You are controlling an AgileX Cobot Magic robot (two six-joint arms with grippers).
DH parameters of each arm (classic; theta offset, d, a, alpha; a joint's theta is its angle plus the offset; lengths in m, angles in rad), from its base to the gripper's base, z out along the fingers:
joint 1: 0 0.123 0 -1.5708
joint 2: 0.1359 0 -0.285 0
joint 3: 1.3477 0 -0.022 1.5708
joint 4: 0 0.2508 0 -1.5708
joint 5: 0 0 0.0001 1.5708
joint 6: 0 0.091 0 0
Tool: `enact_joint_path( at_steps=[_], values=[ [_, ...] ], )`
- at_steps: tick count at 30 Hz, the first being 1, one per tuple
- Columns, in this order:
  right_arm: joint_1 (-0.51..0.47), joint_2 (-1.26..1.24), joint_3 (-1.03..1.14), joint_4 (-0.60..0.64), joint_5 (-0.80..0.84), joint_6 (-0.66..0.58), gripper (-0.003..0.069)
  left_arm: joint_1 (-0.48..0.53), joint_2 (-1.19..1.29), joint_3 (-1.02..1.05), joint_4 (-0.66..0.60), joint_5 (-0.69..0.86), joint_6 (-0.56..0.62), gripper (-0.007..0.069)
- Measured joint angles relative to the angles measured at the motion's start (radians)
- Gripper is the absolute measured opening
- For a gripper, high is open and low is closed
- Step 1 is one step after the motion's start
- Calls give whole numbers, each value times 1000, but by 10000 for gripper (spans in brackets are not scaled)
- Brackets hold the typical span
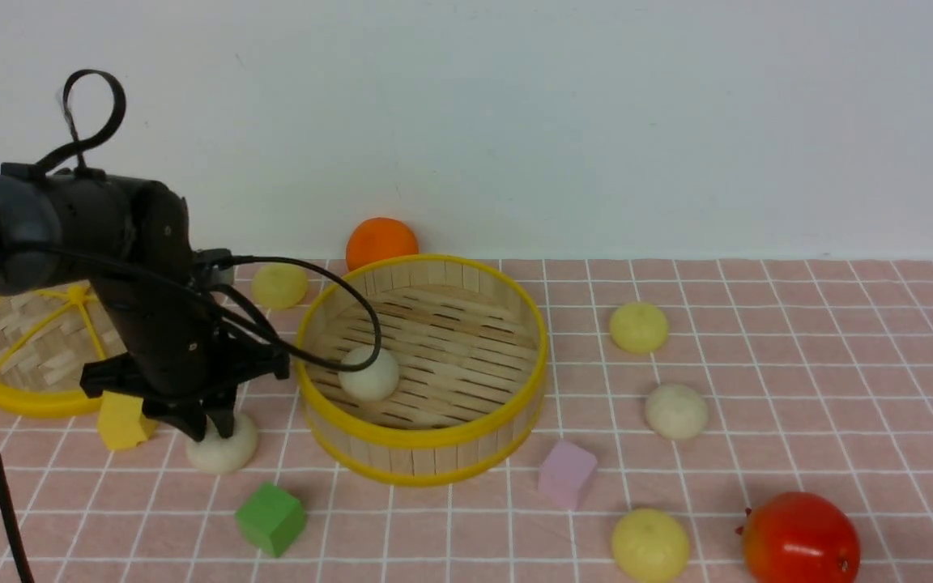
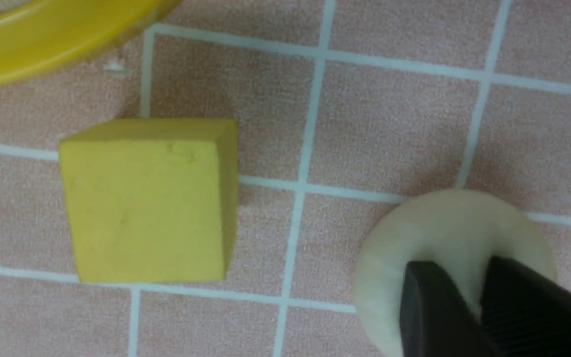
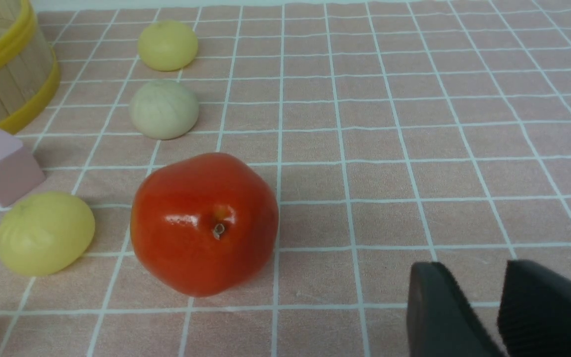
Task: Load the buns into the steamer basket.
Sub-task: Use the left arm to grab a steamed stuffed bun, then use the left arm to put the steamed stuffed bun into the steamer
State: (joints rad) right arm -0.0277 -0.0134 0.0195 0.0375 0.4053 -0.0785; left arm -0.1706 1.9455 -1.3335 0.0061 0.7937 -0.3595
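Observation:
The steamer basket stands mid-table with one off-white bun inside. My left gripper is down on another off-white bun left of the basket. In the left wrist view the gripper is closing on that bun's top, and the bun rests on the cloth. Pale yellow buns lie behind the basket, to its right and at the front. An off-white bun lies at the right. My right gripper is part open and empty, low over the cloth.
A yellow cube sits beside the left gripper, with the flat woven lid behind it. A green cube and a pink cube lie in front of the basket. An orange fruit is behind it; a red fruit is front right.

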Motion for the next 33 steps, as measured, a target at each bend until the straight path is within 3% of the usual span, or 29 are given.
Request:
enact_joint_path(
  at_steps=[1, 2, 5, 13, 18, 29, 33],
  values=[
    [0, 0, 0, 0, 0, 0, 239, 0, 0, 0, 0, 1, 0, 141],
    [0, 0, 0, 0, 0, 0, 239, 0, -4, -5, -6, 20, 16, 57],
    [0, 0, 0, 0, 0, 0, 239, 0, -23, -43, -27, 93, 65, 13],
    [0, 0, 0, 0, 0, 0, 239, -49, -156, -257, -165, 198, 133, 13],
    [0, 0, 0, 0, 0, 0, 239, -177, -129, -312, -314, 164, 203, 13],
    [0, 0, 0, 0, 0, 0, 239, -250, 90, -310, -349, 77, 206, 16],
    [0, 0, 0, 0, 0, 0, 239, -250, 114, -310, -345, 78, 199, 64]
  ],
)
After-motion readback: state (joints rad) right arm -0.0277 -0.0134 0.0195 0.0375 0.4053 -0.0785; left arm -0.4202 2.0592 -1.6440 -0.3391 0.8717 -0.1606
